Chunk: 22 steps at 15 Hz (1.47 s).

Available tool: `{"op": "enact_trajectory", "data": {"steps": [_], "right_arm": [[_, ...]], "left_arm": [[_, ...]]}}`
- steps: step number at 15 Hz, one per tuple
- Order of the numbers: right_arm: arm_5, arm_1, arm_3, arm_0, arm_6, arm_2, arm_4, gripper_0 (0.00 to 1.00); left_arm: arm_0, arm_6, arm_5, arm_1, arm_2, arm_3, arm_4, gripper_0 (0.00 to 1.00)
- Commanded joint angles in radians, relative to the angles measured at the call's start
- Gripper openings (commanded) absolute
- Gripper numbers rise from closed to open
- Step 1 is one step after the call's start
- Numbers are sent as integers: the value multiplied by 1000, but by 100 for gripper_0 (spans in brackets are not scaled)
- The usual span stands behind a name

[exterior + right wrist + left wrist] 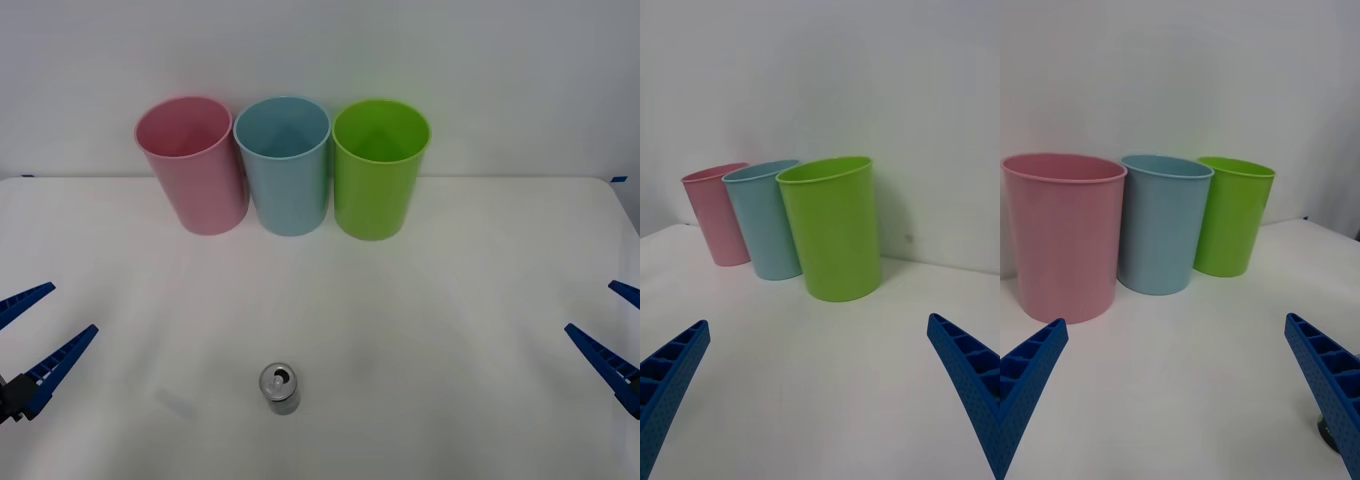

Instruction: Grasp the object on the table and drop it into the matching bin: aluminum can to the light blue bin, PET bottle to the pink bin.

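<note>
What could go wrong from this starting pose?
The aluminum can is small and stands upright alone on the table; a grazing finger from the open left gripper could topple it. The light blue bin sits tight between the pink bin and lime green bin, so an off-centre drop might land wrong.

The light is bright, soft and even, and the white table (450, 330) shows no hard glare. The shadows are faint: only a pale grey shade lies at the foot of the lime green bin (833, 229) and around the aluminum can (280, 388), whose shiny top gives a small reflection. Everything looks sharp, without motion blur.
</note>
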Motion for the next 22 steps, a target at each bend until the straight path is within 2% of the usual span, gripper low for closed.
{"op": "enact_trajectory", "data": {"steps": [1,2,6,13,22], "right_arm": [[0,0,0,0,0,0,0,100],[1,19,20,11,2,11,14,100],[7,16,27,5,-2,42,16,100],[13,-19,26,-9,18,145,20,100],[33,-23,27,-61,69,340,128,100]], "left_arm": [[0,0,0,0,0,0,0,100],[0,0,0,0,0,0,0,100],[0,0,0,0,0,0,0,100],[0,0,0,0,0,0,0,100],[0,0,0,0,0,0,0,100]]}}
